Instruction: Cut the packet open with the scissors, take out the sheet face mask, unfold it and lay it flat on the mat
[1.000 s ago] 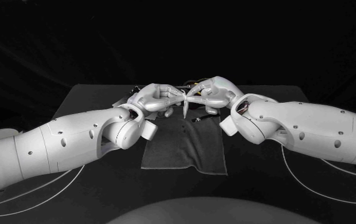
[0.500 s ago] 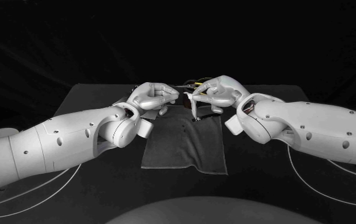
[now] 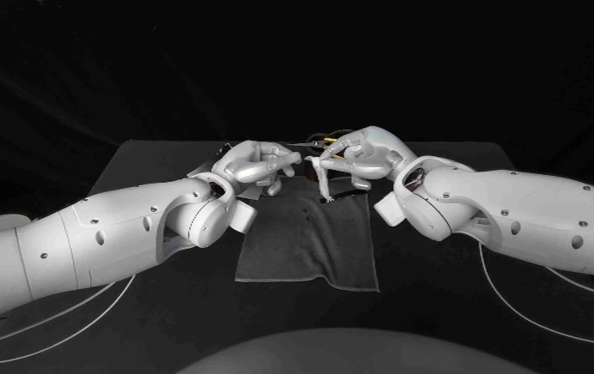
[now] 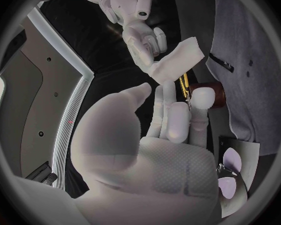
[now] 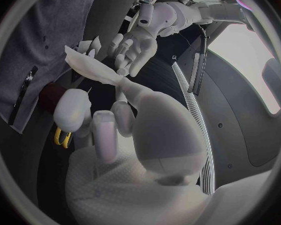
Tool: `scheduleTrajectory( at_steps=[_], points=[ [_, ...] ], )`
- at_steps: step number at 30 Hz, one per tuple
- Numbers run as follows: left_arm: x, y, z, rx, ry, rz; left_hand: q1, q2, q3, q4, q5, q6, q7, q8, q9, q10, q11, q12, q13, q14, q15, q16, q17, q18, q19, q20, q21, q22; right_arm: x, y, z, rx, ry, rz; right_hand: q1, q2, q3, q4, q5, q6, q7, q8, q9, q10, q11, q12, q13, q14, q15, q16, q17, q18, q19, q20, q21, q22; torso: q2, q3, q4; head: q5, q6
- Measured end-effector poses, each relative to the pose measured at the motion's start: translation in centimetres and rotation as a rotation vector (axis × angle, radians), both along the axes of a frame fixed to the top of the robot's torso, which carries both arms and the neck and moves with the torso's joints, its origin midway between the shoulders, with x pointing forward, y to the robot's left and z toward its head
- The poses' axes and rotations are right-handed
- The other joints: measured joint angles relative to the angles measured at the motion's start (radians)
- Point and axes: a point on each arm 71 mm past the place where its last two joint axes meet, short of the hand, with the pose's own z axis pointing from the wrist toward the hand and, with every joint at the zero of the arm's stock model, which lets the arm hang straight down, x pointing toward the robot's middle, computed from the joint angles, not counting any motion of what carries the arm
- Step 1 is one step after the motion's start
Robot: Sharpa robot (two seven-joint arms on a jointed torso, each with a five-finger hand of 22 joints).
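My left hand holds nothing, its fingers loosely apart, their tips just beside the sheet face mask. The mask, folded into a narrow strip, hangs pinched between thumb and finger of my right hand. The mat lies below both hands, the scissors just beyond the right.

I'm working in what looks like a robot lab's recording bay. A black table stands against a plain black backdrop. A single grey mat lies squared on the table, and thin white cables trail loose across it.
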Motion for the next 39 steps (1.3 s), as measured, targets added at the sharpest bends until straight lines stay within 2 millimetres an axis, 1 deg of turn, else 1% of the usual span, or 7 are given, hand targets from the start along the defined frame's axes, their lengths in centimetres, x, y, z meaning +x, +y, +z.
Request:
scheduleTrajectory(
  at_steps=[2, 3, 7, 14, 22, 26, 39],
  points=[
    [-0.1, -0.2, 0.0, -0.002, 0.008, -0.011, -0.029, -0.028, -0.042, 0.026, 0.000, -0.030, 0.007, -0.026, -0.013, -0.009, 0.009, 0.000, 0.004, -0.005, 0.005, 0.000, -0.003, 0.000, -0.004, 0.004, -0.008, -0.007, 0.0, 0.1, 0.0, 0.001, 0.000, 0.003, 0.000, 0.000, 0.000, 0.000, 0.000, 0.000, 0.000, 0.000, 0.000, 0.000, 0.000, 0.000, 0.000, 0.000, 0.000, 0.000, 0.000, 0.000, 0.000, 0.000, 0.000, 0.000, 0.000, -0.0005, 0.0000, 0.000, 0.000],
    [-0.1, -0.3, 0.0, -0.003, 0.011, -0.016, -0.035, -0.035, -0.058, 0.035, 0.000, -0.041, 0.012, -0.038, -0.018, -0.013, 0.013, 0.003, 0.007, -0.008, 0.008, 0.000, -0.007, 0.000, -0.008, 0.008, -0.013, -0.011, 0.0, 0.2, 0.0, 0.002, 0.000, 0.004, 0.000, 0.000, 0.000, 0.000, 0.000, 0.000, 0.000, 0.000, 0.000, 0.000, 0.000, 0.000, 0.000, 0.000, 0.000, 0.000, 0.000, 0.000, 0.000, 0.000, 0.000, 0.000, 0.000, -0.0005, -0.0001, 0.000, 0.001],
    [-0.2, -0.7, -0.1, -0.011, 0.022, -0.035, -0.033, -0.044, -0.115, 0.059, 0.000, -0.055, 0.023, -0.066, -0.031, -0.033, 0.025, 0.013, 0.019, -0.015, 0.015, 0.000, -0.016, 0.000, -0.018, 0.018, -0.026, -0.024, -0.1, 0.5, 0.0, 0.004, 0.000, 0.009, 0.000, 0.000, 0.000, 0.000, 0.000, 0.000, 0.000, 0.000, 0.000, 0.000, 0.000, 0.000, 0.000, 0.000, 0.000, 0.000, 0.000, 0.000, 0.000, 0.000, 0.000, 0.000, 0.000, -0.0004, 0.0000, 0.001, 0.002],
    [-0.3, -1.1, -0.1, -0.022, 0.042, -0.060, -0.018, -0.053, -0.169, 0.093, 0.000, -0.051, 0.027, -0.074, -0.035, -0.038, 0.030, 0.029, 0.033, -0.016, 0.023, 0.000, -0.016, 0.000, -0.018, 0.018, -0.030, -0.027, -0.1, 0.8, 0.0, 0.007, 0.000, 0.016, 0.000, 0.000, 0.000, 0.000, -0.002, 0.000, 0.000, 0.000, 0.000, 0.000, 0.000, -0.001, 0.000, 0.000, 0.000, -0.001, 0.000, 0.000, 0.000, 0.000, 0.000, 0.001, 0.000, -0.0005, 0.0000, 0.002, 0.002],
    [-0.4, -1.2, -0.2, -0.023, 0.058, -0.071, 0.005, -0.043, -0.206, 0.115, 0.000, -0.044, 0.026, -0.074, -0.037, -0.038, 0.030, 0.039, 0.043, -0.015, 0.023, 0.004, -0.016, 0.000, -0.018, 0.018, -0.030, -0.027, -0.2, 1.1, 0.1, 0.010, 0.001, 0.024, 0.000, 0.000, 0.000, 0.000, 0.001, -0.001, -0.001, 0.000, 0.000, 0.000, 0.000, -0.002, 0.000, 0.000, 0.000, 0.001, -0.001, -0.001, 0.000, 0.000, 0.000, 0.001, 0.000, 0.0001, -0.0003, 0.002, 0.002],
    [-0.4, -1.3, -0.2, -0.024, 0.061, -0.075, 0.032, -0.029, -0.215, 0.119, 0.000, -0.034, 0.022, -0.074, -0.037, -0.038, 0.030, 0.044, 0.046, -0.015, 0.023, 0.004, -0.015, 0.000, -0.018, 0.018, -0.030, -0.025, -0.2, 1.3, 0.1, 0.012, 0.001, 0.027, 0.000, 0.000, 0.000, 0.000, 0.002, 0.002, 0.002, 0.000, 0.000, 0.000, 0.000, -0.003, 0.000, -0.002, 0.002, 0.001, -0.001, -0.006, 0.000, 0.000, 0.000, 0.001, 0.000, 0.0000, -0.0005, 0.001, 0.002],
    [-0.5, -1.6, -0.2, -0.047, 0.075, -0.076, 0.109, 0.040, -0.220, 0.133, 0.000, 0.008, -0.001, -0.078, -0.038, -0.023, 0.008, 0.044, 0.047, -0.009, 0.016, 0.010, -0.004, 0.000, -0.014, 0.014, -0.030, -0.017, 0.0, 1.7, 0.0, 0.009, 0.007, 0.031, 0.000, 0.000, 0.009, 0.000, 0.001, 0.002, 0.002, 0.000, 0.000, 0.000, 0.000, 0.002, 0.000, -0.002, 0.002, 0.000, -0.001, -0.007, 0.000, 0.000, 0.000, 0.000, 0.000, -0.0004, -0.0005, 0.000, -0.001]
  ],
)
